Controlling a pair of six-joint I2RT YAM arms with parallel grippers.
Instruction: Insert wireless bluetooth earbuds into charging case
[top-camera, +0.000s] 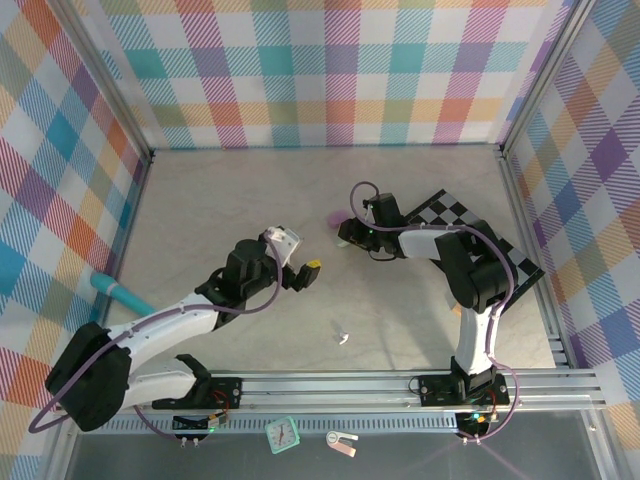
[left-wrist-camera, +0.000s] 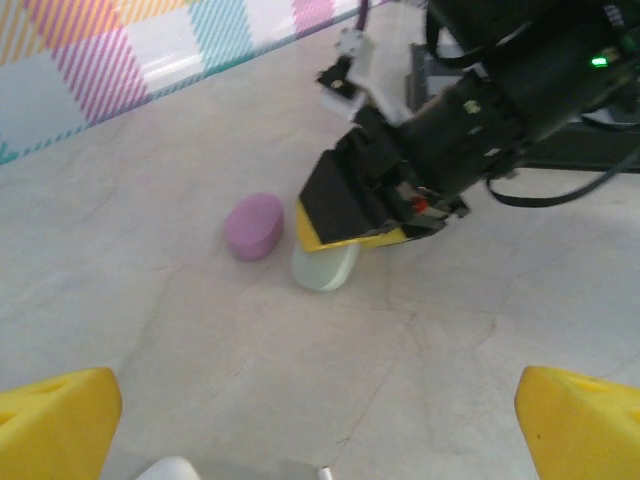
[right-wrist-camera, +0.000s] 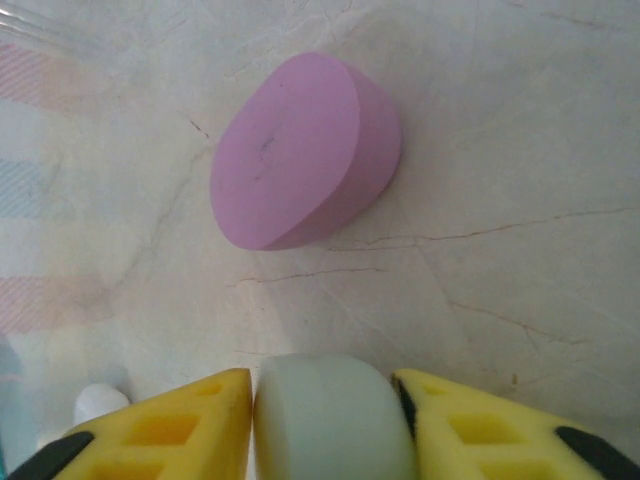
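Guessing the right gripper (right-wrist-camera: 322, 385) is steadying the mint green charging case (left-wrist-camera: 325, 268) for loading, since its yellow fingers (right-wrist-camera: 180, 430) sit partly spread either side of it and the case fills the gap, though I can't tell if it's squeezing or just bracketing. The left gripper (left-wrist-camera: 318, 400) hangs wide open and empty, aimed at both cases, probably free to fetch a bud. The earbud (top-camera: 343, 338) I can spot is a tiny white speck, lower centre of the top view, well apart from that case and the closed pink-purple case (right-wrist-camera: 300, 150) beside it, too small to show a stem
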